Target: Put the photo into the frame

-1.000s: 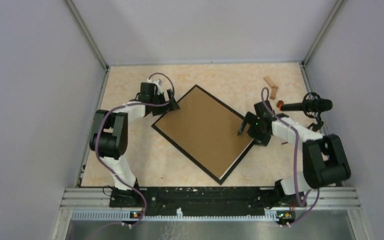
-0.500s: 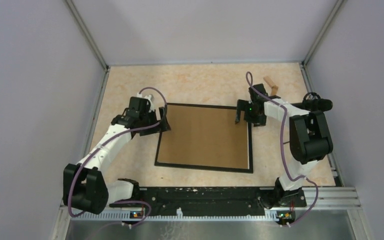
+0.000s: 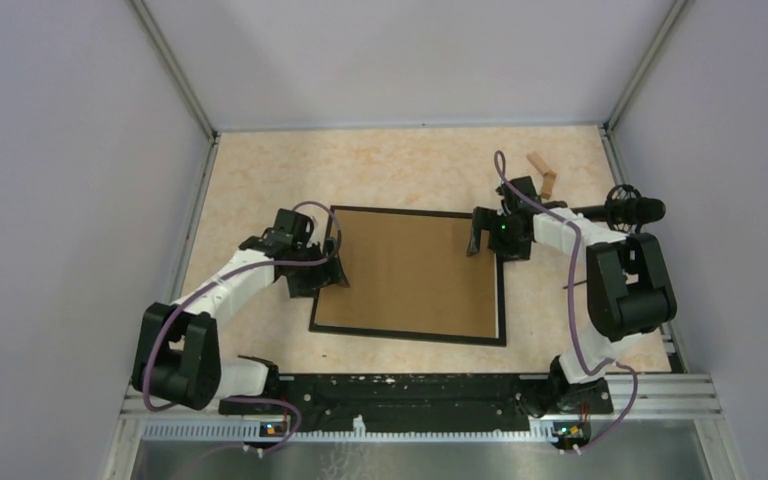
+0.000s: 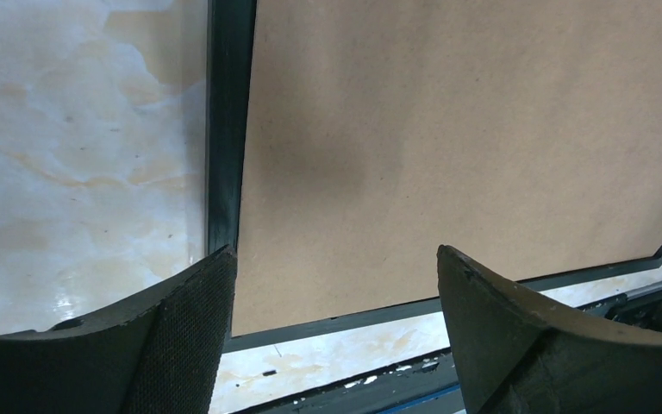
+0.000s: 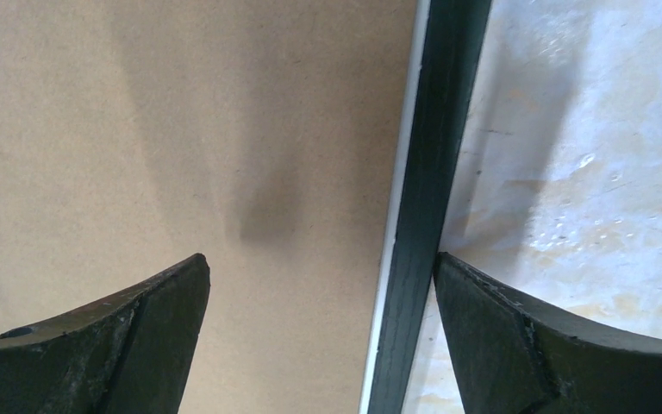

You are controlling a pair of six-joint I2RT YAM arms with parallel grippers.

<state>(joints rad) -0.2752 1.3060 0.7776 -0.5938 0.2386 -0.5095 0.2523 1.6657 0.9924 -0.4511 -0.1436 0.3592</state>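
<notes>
The frame [image 3: 410,270] lies back-up, square to the table, its brown board inside a thin black edge. The photo is hidden. My left gripper [image 3: 326,262] is open over the frame's left edge. In the left wrist view its gripper [image 4: 332,259] hangs above the brown board [image 4: 448,129], one fingertip [image 4: 211,276] over the black edge [image 4: 227,129]. My right gripper [image 3: 483,236] is open at the far right corner. In the right wrist view its gripper [image 5: 321,259] straddles the black right edge [image 5: 435,172], with a thin white strip beside that edge.
Two small wooden blocks [image 3: 543,172] lie at the far right. A black microphone [image 3: 628,210] juts in from the right wall. Grey walls close in three sides. A black rail [image 3: 410,388] runs along the near edge.
The frame turned from diagonal to square with the table. My left gripper slid nearer along the left edge. My right gripper shifted slightly at the far right corner.
</notes>
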